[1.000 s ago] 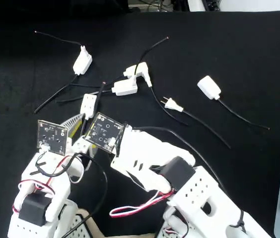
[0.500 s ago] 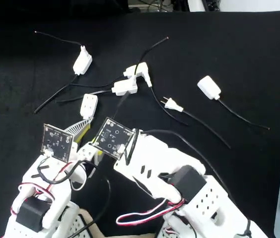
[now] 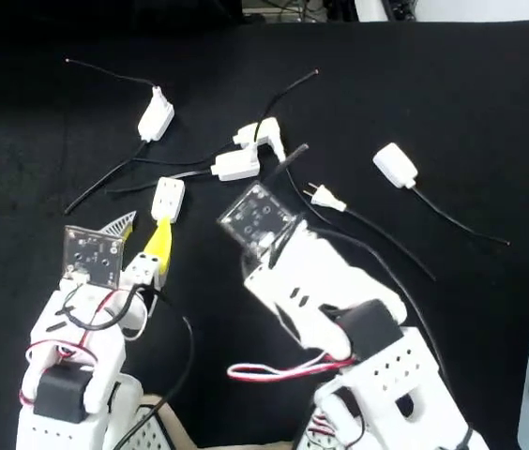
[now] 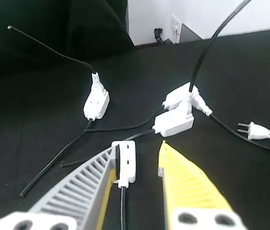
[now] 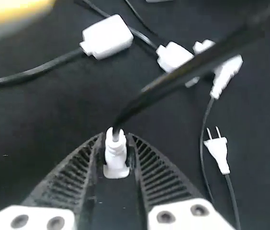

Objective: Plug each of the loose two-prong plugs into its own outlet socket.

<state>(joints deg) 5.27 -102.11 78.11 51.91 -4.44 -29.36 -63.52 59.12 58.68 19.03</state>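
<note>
Two hands and several white cord pieces on a black counter [image 3: 490,94].

Item 1, left hand [image 4: 139,151]: fingers spread apart, nothing held. Held well above the counter's near left. White socket block [image 3: 168,199] flat on the counter just ahead of the fingertips, toward the far edge; contact not discernible. Long axis of the block near edge to far edge, its lead [image 4: 122,203] trailing back toward the near edge.

Item 2, right hand [image 5: 116,140]: clamped on a white plug [image 5: 116,160], black cord [image 5: 183,72] rising from the plug's back end, prongs hidden. Apparently lifted off the counter, near the middle, on the right-edge side of the socket block.

Item 3, loose two-prong plug [image 3: 325,197]: flat, right of centre, prongs toward the far left corner. Lone socket [image 3: 396,166] beyond it, toward the right edge.

Judged next: socket block steadied by the nearer left hand, the held plug carried toward the left edge and lined up with the near-to-far axis. Mouth of the block probably on its top face.
</note>
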